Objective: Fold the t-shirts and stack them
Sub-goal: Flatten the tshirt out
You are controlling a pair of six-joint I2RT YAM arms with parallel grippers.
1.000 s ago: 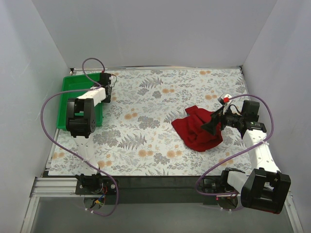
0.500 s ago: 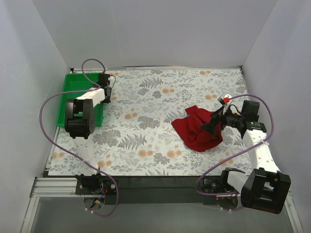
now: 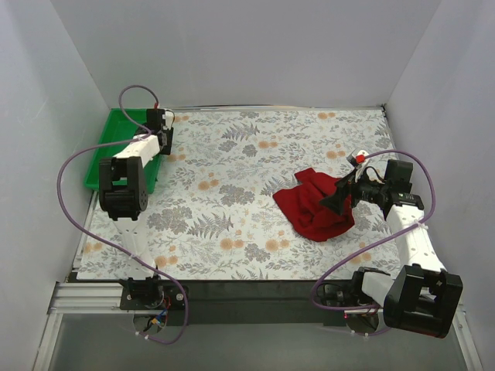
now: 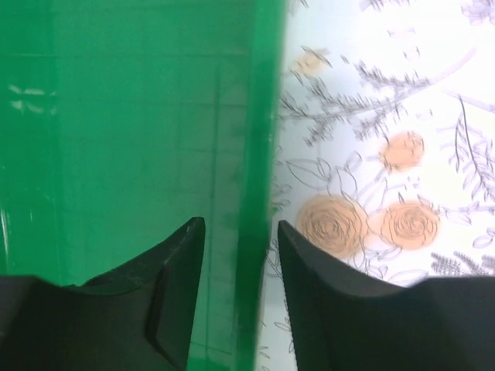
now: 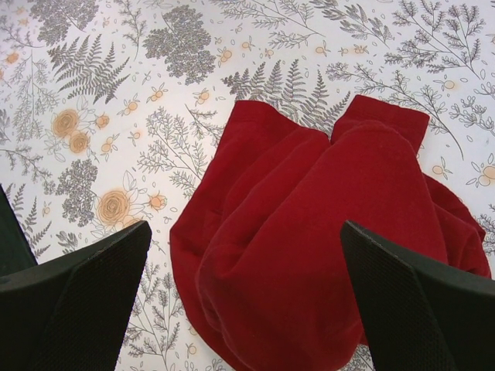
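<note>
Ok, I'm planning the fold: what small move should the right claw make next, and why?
Probably lower the right claw onto the crumpled dark red cloth t-shirt and close on an edge: its jaws stand wide open over the shirt, which lies bunched, not flat.

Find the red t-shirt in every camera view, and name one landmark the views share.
Top external: the t-shirt lies crumpled right of centre on the floral table.
Left wrist: not in it; only the green tray and the floral table show.
Right wrist: it fills the centre and lower right.
Shared landmark: the floral table's fern-and-flower print, in all three.
</note>
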